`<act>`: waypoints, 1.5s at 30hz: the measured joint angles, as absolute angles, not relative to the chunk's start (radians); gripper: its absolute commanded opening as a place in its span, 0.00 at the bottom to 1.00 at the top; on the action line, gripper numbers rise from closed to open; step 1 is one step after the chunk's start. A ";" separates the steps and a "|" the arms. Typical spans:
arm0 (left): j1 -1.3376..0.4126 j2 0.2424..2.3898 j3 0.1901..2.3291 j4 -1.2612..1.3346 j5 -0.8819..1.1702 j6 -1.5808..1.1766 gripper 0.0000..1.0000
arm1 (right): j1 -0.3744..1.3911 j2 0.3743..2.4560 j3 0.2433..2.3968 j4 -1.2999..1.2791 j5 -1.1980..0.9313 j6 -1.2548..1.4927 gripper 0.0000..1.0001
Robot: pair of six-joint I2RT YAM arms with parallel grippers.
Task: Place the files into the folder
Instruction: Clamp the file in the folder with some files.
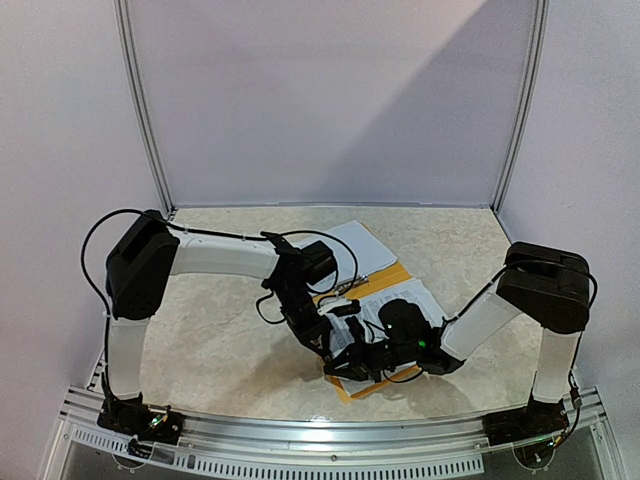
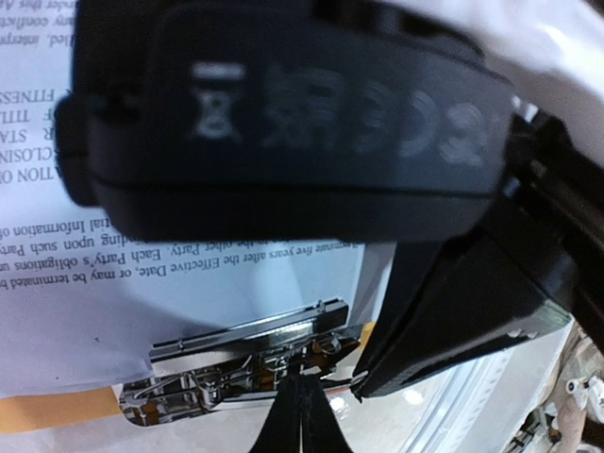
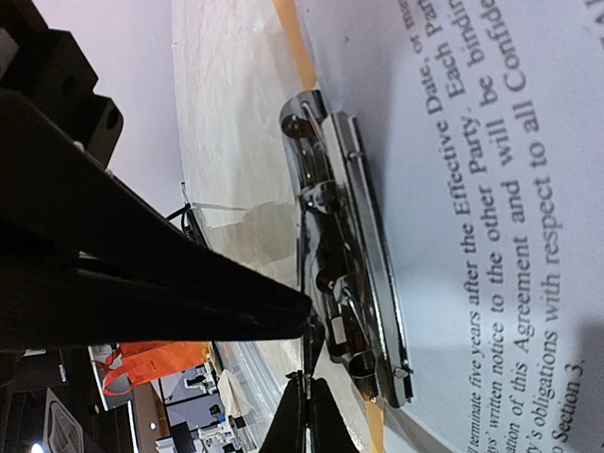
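Both jaw pairs were closed, nothing visibly pinched. The left gripper point(image 2: 300, 401) and right gripper point(image 3: 307, 396) met at the metal clip point(image 2: 245, 363). The files point(image 2: 142, 274) lay on the folder point(image 2: 57, 415), edge at the clip. The step required steady lever pressure without dragging the sheets.

I see the files point(image 1: 412, 297) lying on the folder point(image 1: 397, 272); my left arm point(image 1: 215, 257) reaches in from nine o'clock, my right arm point(image 1: 480, 322) from three.
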State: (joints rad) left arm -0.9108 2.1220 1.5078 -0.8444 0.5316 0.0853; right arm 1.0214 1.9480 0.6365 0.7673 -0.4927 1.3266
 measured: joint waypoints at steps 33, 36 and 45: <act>-0.912 2.144 1.545 -0.893 0.543 0.101 0.04 | 1.018 1.918 0.703 0.592 -0.455 1.292 0.06; -0.912 2.144 1.551 -0.878 0.537 0.099 0.03 | 1.018 1.918 0.705 0.594 -0.456 1.288 0.06; -0.912 2.148 1.548 -0.865 0.532 0.100 0.02 | 1.018 1.918 0.707 0.600 -0.456 1.282 0.07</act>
State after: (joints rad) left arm -0.9119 2.1475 1.5482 -0.8654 0.5316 0.0998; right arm 1.0176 1.9179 0.7067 0.5999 -0.4557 1.2819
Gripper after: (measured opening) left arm 0.030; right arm 0.068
